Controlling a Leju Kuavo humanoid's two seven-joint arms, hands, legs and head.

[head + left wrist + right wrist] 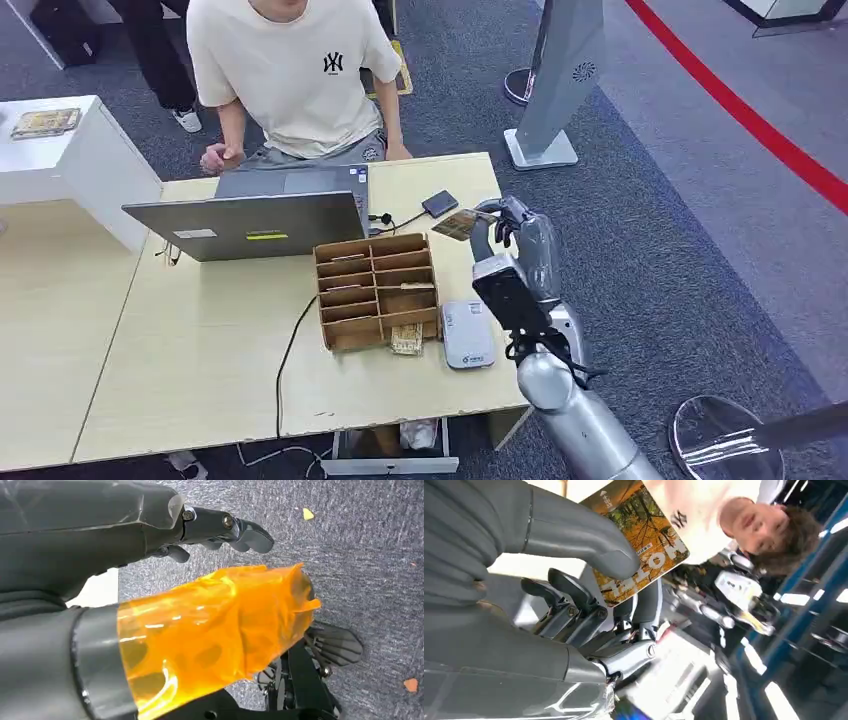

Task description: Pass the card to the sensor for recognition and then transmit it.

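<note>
My right hand is raised over the right end of the wooden table and pinches a card between thumb and fingers. In the right wrist view the card shows an autumn forest picture with "HOTEL" printed on it, and my thumb presses on its face. A flat grey-white sensor box lies on the table nearer to me than the card, beside the organiser. My left hand hangs over grey carpet with fingers apart and nothing in it; orange film wraps its thumb.
A cardboard organiser with several slots stands mid-table, and an open laptop sits behind it. A small dark device lies near the card. A person in a cream T-shirt sits across the table. A grey stand rises at the far right.
</note>
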